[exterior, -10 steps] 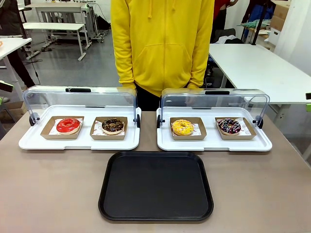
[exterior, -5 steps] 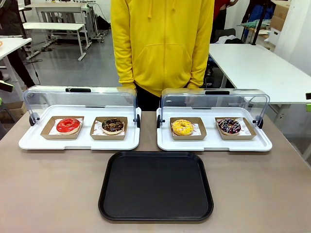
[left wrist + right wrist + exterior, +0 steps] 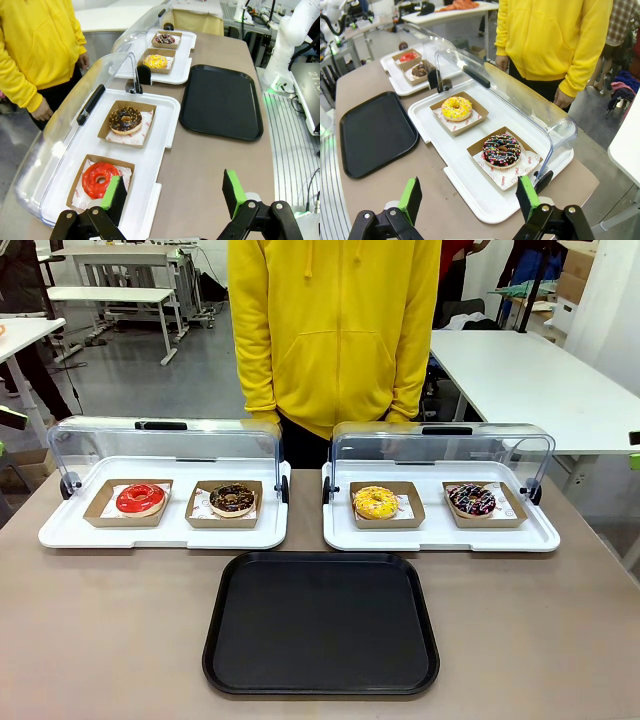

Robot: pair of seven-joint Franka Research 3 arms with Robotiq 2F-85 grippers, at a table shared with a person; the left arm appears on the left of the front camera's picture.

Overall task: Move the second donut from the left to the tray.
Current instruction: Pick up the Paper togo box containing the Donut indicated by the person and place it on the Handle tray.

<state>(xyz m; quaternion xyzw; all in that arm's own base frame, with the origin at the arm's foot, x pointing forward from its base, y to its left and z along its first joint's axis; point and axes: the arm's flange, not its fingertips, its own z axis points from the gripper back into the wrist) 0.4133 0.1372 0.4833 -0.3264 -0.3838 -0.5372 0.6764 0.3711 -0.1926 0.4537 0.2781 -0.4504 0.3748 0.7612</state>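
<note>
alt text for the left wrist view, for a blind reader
Open left gripper faces a white display tray, lid raised, holding a red-glazed donut and the chocolate donut in cardboard holders. The black tray lies beside it; a person in a yellow hoodie stands behind.

The left gripper (image 3: 172, 197) hangs with its jaws spread wide, green pads (image 3: 112, 192) facing each other, nothing between them. The right gripper (image 3: 469, 200) is likewise spread wide and empty.
</note>
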